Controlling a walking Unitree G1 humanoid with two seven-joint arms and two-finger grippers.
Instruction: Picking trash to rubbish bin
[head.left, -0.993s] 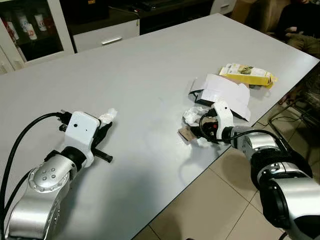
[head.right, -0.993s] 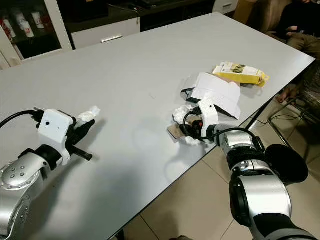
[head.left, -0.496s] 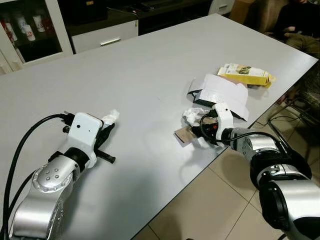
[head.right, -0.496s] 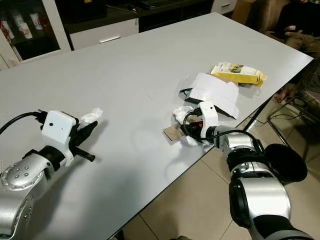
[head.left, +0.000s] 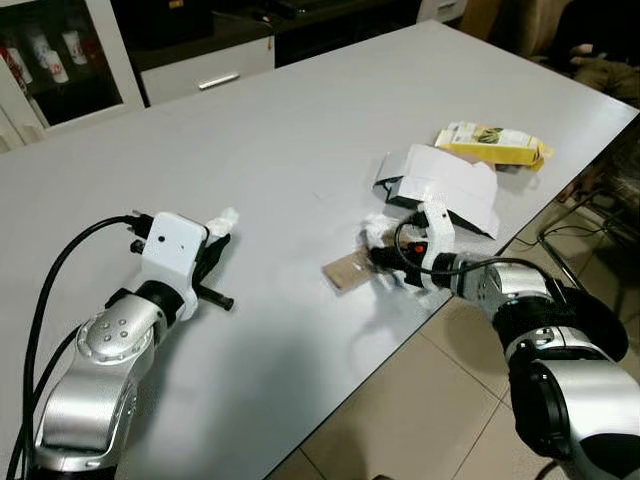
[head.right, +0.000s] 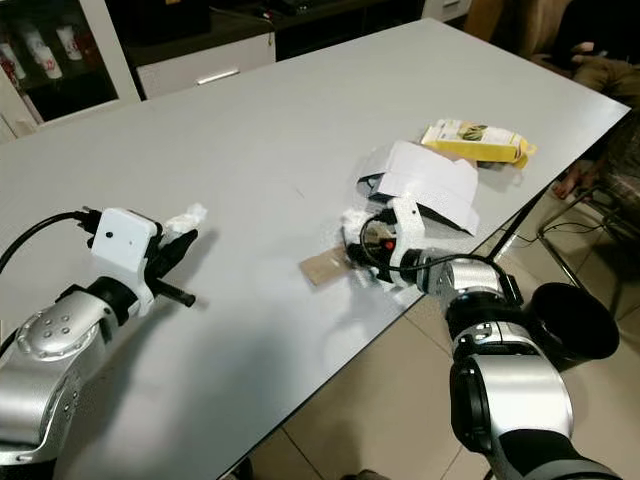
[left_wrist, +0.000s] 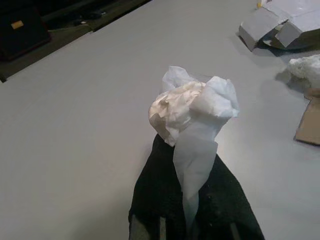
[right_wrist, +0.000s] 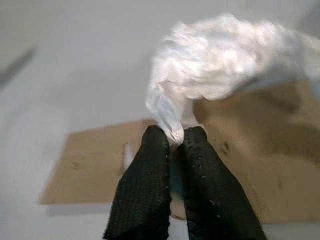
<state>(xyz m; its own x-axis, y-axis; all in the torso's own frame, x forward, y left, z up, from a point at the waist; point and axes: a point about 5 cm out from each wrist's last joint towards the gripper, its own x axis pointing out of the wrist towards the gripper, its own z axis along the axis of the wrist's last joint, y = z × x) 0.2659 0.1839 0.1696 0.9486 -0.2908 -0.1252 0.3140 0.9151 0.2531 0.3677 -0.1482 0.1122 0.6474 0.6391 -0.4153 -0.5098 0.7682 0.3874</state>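
With the left arm nearly still and the right arm moving over the grey surface (head.left: 300, 130), each gripper has trash in hand. Left gripper (left_wrist: 192, 200) has its fingers pressed together on a crumpled white tissue (left_wrist: 192, 107), held just above the surface on the robot's left side. Right gripper (right_wrist: 172, 145) pinches the tail of a second white tissue wad (right_wrist: 215, 75) near the surface's front edge, directly over a brown cardboard scrap (head.right: 325, 266) that lies flat.

Beyond the right gripper sit a torn white paper box (head.left: 445, 185) and a yellow packet (head.left: 492, 145), both untouched.

Risks, as a judgement: both holds are on thin twisted paper, so a tissue could tear or slip out during the carry. The right wad touches or nearly touches the cardboard; lifting could drag that scrap off the edge onto the floor. 3 pieces remain on the surface.
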